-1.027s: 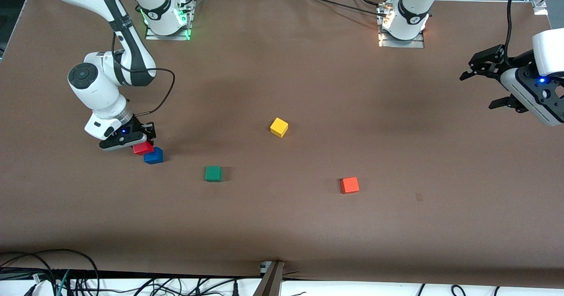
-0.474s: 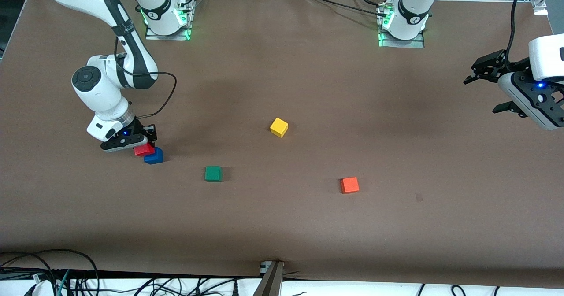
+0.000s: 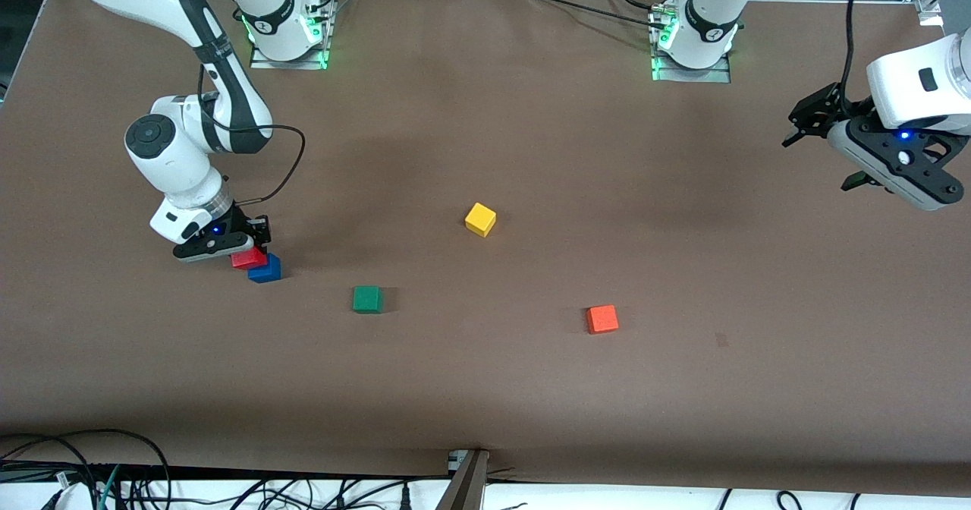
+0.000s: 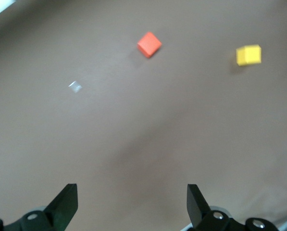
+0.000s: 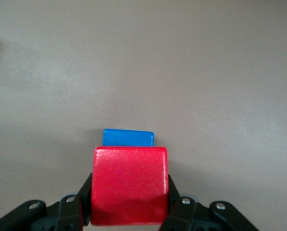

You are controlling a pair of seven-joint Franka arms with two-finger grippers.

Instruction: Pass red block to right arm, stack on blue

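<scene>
Toward the right arm's end of the tabletop (image 3: 485, 388), the red block (image 3: 248, 258) sits gripped in the right hand (image 3: 241, 246), just above and overlapping the blue cube (image 3: 265, 269). Over the left arm's end, the left hand (image 3: 823, 142) hangs open, empty.

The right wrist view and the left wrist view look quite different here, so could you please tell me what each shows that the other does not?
Only the right wrist view shows the red block gripped in the right pincer, with the blue block just past it. Only the left wrist view shows the orange block, the yellow block and the open, empty left pincer. Both share the brown table surface.
</scene>
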